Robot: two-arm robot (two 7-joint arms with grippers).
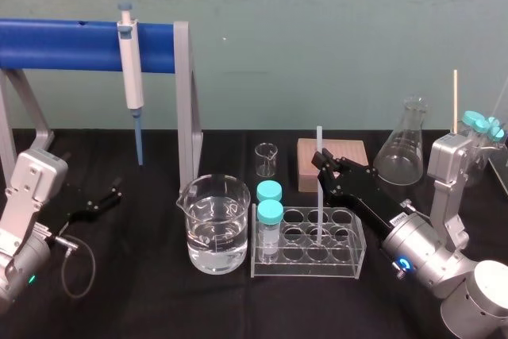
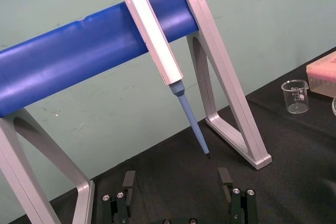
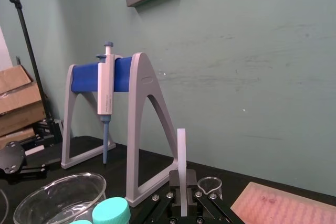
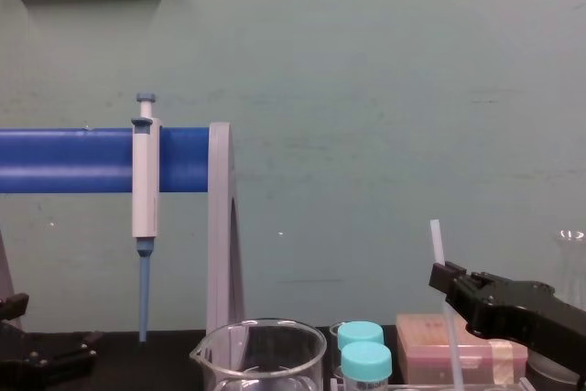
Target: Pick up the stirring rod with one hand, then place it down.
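In the head view we see the right gripper (image 1: 323,162) reaching in over the test tube rack (image 1: 309,269). It is closed on the stirring rod (image 1: 319,142), which stands upright with its lower part down among the rack's middle wells. The right wrist view brings the grip close: the black fingers (image 3: 191,178) press the rod from either side, and its top rises above them. The chest view, from the side, shows the rod carrying on below the gripper.

The left wrist view shows the left gripper (image 2: 176,182) with its fingers spread wide and nothing between them. It sits low over the black table (image 1: 143,307) on the left, by the pipette stand (image 1: 184,101), where the pipette (image 1: 130,69) hangs from the blue bar.

The large beaker (image 1: 230,196) beside the rack is about half full of clear liquid. Two teal-capped vials (image 1: 269,191) stand in the rack's left column. Behind the rack are a small beaker (image 1: 267,159), a pinkish tip box (image 1: 349,152) and a conical flask (image 1: 401,152). We cannot tell their contents.

We cannot tell which well the rod is in, or whether its end touches bottom. The gripper covers part of the tip box, and the chest view cuts off the rack.
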